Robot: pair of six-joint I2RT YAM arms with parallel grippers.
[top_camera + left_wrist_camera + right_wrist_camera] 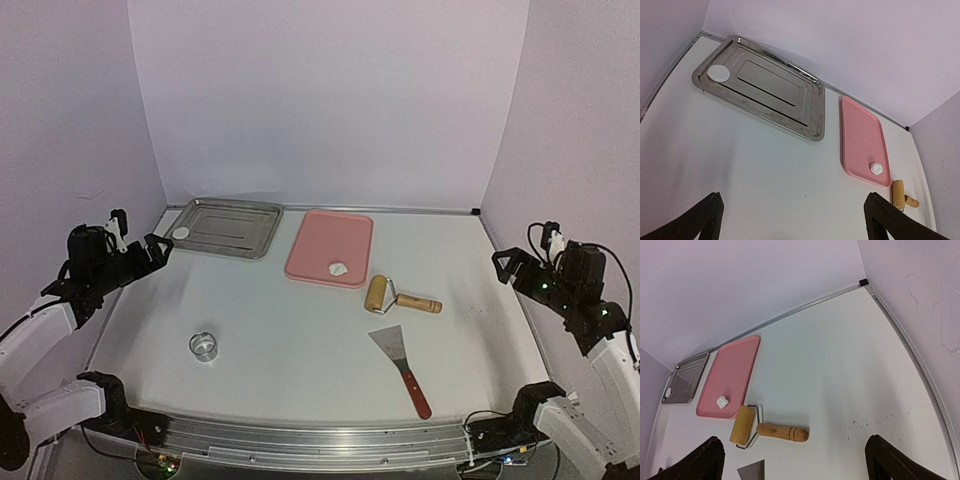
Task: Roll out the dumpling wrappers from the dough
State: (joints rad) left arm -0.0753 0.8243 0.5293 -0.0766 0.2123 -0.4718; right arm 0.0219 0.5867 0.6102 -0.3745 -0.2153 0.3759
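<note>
A flat round white dumpling wrapper (181, 233) lies in the left corner of the metal tray (235, 222); it also shows in the left wrist view (718, 73). A small white dough lump (338, 268) sits on the pink board (330, 240) near its front edge, also in the left wrist view (876, 168) and the right wrist view (722, 402). The wooden roller (390, 295) lies on the table right of the board. My left gripper (142, 246) is open and empty, raised at the table's left edge. My right gripper (520, 258) is open and empty, raised at the right edge.
A small metal ring cutter (204, 346) stands on the table at the front left. A scraper with a red handle (402, 365) lies at the front right, below the roller. White walls enclose the table on three sides.
</note>
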